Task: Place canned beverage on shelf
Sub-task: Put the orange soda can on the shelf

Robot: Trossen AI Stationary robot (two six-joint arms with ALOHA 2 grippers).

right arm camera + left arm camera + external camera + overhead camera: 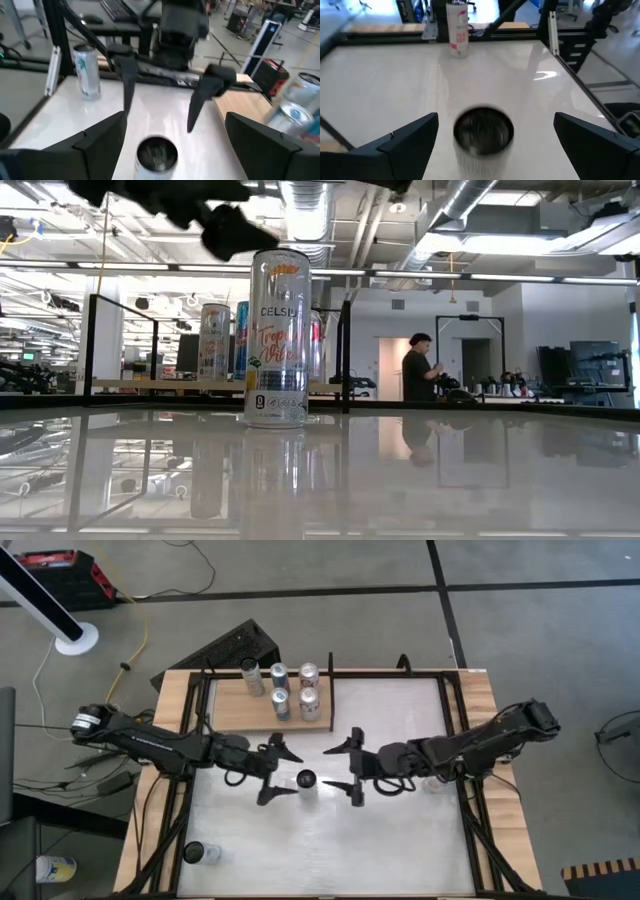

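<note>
A white canned beverage [306, 780] stands upright on its base on the glossy white table, near the middle; it also shows in the low view [277, 340]. My left gripper [283, 772] is open just left of the can, and its fingers flank the can top [483, 131] without touching it. My right gripper [350, 768] is open just right of the can [157, 155], also apart from it. The two grippers face each other across the can. The wood-grain shelf [232, 712] lies at the table's far left and bears several upright cans [292, 690].
One can [197, 853] stands near the table's near left corner, and another [432, 783] stands on the right beside my right arm. Black rails [456, 710] edge the table. A person [415, 370] stands in the room beyond the far edge.
</note>
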